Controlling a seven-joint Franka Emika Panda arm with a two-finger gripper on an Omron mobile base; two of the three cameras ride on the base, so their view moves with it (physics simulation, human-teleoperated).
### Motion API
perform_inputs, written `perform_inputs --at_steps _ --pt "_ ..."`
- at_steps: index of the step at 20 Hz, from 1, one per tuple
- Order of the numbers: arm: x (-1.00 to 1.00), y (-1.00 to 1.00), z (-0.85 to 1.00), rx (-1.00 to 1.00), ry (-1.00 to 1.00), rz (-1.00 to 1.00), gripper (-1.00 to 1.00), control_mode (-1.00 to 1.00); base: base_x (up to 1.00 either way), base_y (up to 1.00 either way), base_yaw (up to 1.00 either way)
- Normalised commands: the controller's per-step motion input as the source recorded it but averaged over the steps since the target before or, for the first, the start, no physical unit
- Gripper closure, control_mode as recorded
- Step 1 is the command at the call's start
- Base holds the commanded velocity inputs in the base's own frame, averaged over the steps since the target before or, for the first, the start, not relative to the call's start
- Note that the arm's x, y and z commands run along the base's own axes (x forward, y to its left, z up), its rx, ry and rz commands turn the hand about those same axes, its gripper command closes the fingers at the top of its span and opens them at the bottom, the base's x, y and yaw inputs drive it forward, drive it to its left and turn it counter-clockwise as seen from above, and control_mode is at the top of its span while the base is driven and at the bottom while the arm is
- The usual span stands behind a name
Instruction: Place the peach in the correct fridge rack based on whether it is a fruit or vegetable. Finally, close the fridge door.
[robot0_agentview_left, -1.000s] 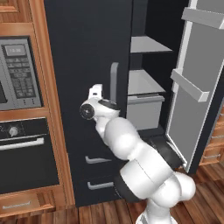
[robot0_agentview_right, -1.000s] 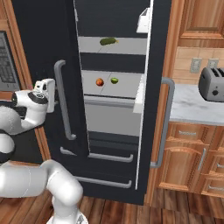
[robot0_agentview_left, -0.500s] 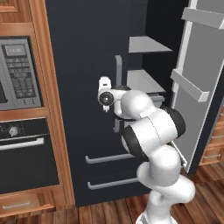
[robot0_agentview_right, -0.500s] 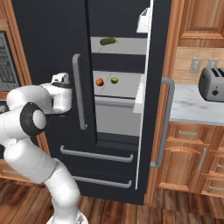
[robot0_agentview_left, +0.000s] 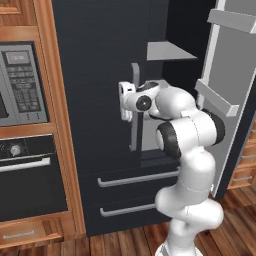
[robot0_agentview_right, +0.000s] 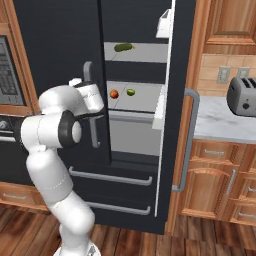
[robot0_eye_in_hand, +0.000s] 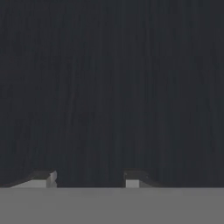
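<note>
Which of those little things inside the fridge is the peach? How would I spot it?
Look at the tall black fridge and into the gap where its door stands ajar. On the lower pale shelf sit two small round fruits side by side. The peach is the orange-red one on the left; the fruit beside it is green, and the long green vegetable lies one shelf higher.

Left base view: fridge door (robot0_agentview_left: 95, 90) and arm (robot0_agentview_left: 185, 135) block most of the fridge interior; one shelf corner (robot0_agentview_left: 170, 50) shows past the door edge. Oven (robot0_agentview_left: 25, 175) and microwave (robot0_agentview_left: 20, 82) cut off at left edge.

Right base view: the fridge rack (robot0_agentview_right: 142, 102) partly covered by the door on its left; peach (robot0_agentview_right: 114, 93) too small for surface detail. Toaster (robot0_agentview_right: 242, 95) cut off at right edge. Gripper fingertips hidden behind the hand (robot0_agentview_right: 90, 95).

Hand view: dark door surface, blurred, gripper fingertips visible at the bottom edge.
</note>
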Motion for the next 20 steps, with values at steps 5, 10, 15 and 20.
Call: perform_inputs --at_steps 5,10,15,20 --pt "-0.73 0.07 0.36 0.00 0.00 0.01 -1.00 -1.00 0.00 0.00 0.00" --pt "-1.00 0.36 0.66 0.00 0.07 -0.04 -1.00 -1.00 0.00 0.00 0.00" --pt "-1.00 0.42 0.53 0.00 0.17 -0.07 -1.00 -1.00 0.00 0.00 0.00" --pt "-0.94 0.35 0.52 0.01 0.25 -0.11 -1.00 -1.00 0.00 0.00 0.00"
